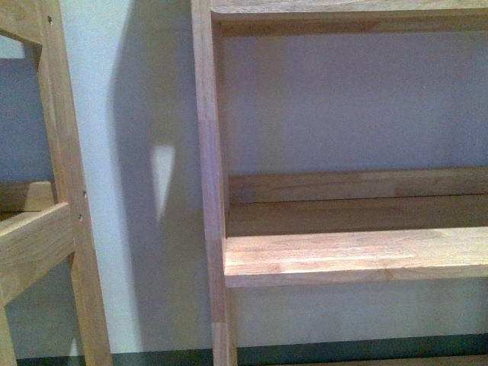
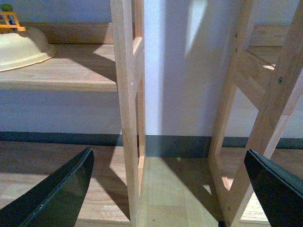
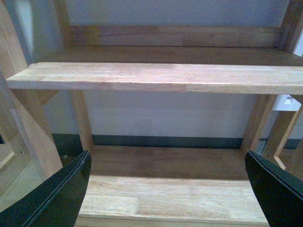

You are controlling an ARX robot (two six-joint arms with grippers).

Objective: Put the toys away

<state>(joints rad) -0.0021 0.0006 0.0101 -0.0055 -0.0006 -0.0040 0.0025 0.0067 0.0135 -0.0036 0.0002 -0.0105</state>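
The orange-yellow plush animal is out of view in every frame. My left gripper is open and empty, its dark fingers spread wide in front of the gap between two wooden shelf units. My right gripper is open and empty, facing the lower shelf board of a wooden shelf unit. Neither arm shows in the front view.
A wooden shelf unit stands against the white wall, with another wooden frame to its left. In the left wrist view a cream bowl-shaped thing with an orange-yellow toy part behind it sits on a shelf. A dark baseboard runs along the floor.
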